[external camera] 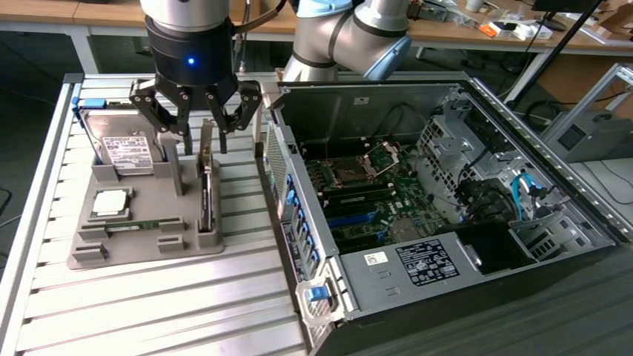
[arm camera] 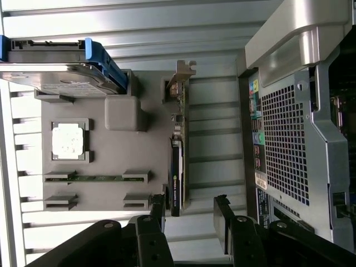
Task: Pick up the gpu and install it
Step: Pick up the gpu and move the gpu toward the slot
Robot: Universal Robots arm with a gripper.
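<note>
STATE: your gripper is open, holding nothing | TARGET: gpu on edge just below, far end between the jaws | AXIS: near-to-far along the grey holder

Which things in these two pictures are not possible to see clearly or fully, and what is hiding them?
1. Exterior view: the lower edge of the gpu is hidden in a slot of the grey tray.
2. Exterior view: the label print on the hard drive is too small to read.
3. Exterior view: whether the open hand touches the gpu cannot be told.
4. Wrist view: the computer case is cut off by the picture's edge.
</note>
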